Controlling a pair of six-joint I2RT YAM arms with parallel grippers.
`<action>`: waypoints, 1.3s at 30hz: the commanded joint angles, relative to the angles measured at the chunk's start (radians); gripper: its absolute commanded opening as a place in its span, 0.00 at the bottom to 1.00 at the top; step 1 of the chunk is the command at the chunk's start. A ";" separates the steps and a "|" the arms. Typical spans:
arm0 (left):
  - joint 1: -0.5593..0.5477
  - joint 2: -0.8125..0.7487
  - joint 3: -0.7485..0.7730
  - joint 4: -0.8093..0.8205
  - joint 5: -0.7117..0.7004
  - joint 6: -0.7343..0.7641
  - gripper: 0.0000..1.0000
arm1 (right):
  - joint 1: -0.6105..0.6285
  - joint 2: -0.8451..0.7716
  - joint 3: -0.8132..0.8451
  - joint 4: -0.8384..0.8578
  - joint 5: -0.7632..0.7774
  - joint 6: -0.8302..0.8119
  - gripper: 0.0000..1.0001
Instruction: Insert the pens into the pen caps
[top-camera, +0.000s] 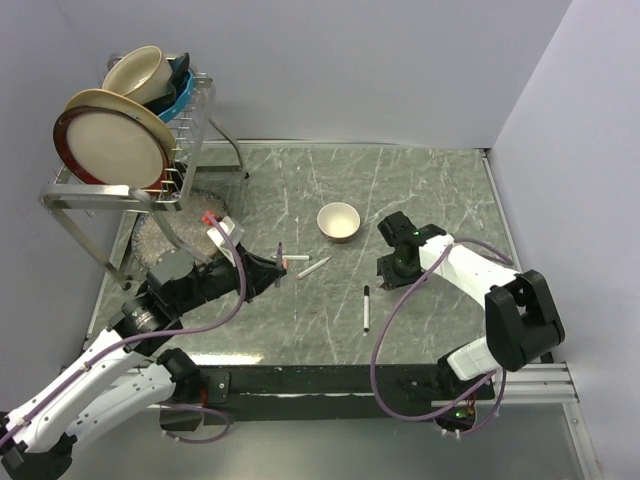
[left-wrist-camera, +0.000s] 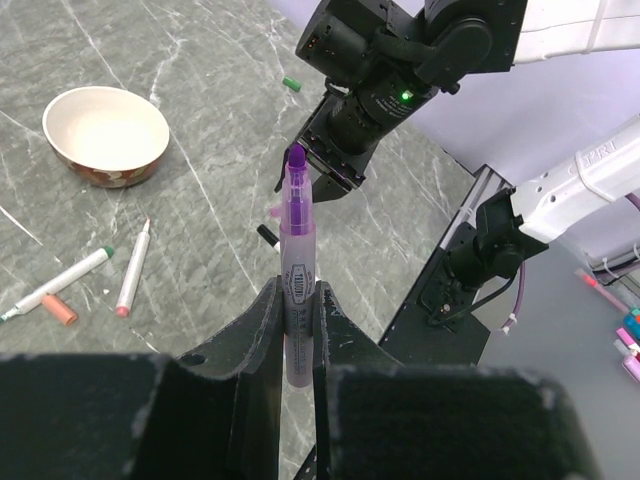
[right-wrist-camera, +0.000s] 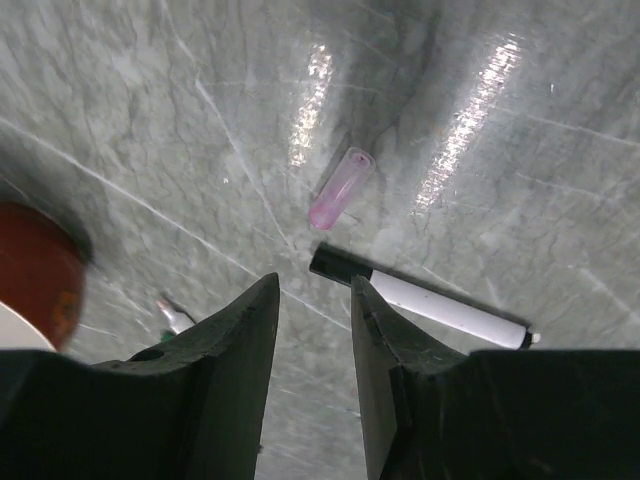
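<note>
Black pen (top-camera: 366, 307), on the near side of bowl (top-camera: 338, 237): cap judged fitted. Purple pen (left-wrist-camera: 296, 230) is clamped in left gripper (left-wrist-camera: 297, 296), left of bowl, with its tip bare. Purple cap (right-wrist-camera: 340, 188) is seen on the table right of bowl, just ahead of right gripper (right-wrist-camera: 312, 288), whose jaws are held partly apart and empty. Green pen (left-wrist-camera: 62, 284) and red pen (left-wrist-camera: 132, 268) are seen uncapped near bowl. Red cap (left-wrist-camera: 60, 309) and green cap (left-wrist-camera: 291, 83) are seen loose. One pen is judged done, three left.

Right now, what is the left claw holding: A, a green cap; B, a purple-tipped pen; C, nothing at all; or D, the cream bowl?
B: in the left wrist view the left claw is clamped on the barrel of the purple-tipped pen, with the tip pointing away from the claw.
</note>
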 joint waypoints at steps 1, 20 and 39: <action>-0.001 -0.003 0.002 0.031 0.025 0.019 0.01 | -0.018 0.007 0.025 -0.044 0.027 0.130 0.43; -0.001 -0.003 0.003 0.031 0.034 0.022 0.01 | -0.066 0.116 -0.013 0.006 0.023 0.150 0.45; -0.001 0.009 0.004 0.030 0.027 0.024 0.01 | -0.066 0.204 -0.045 -0.005 0.074 0.135 0.18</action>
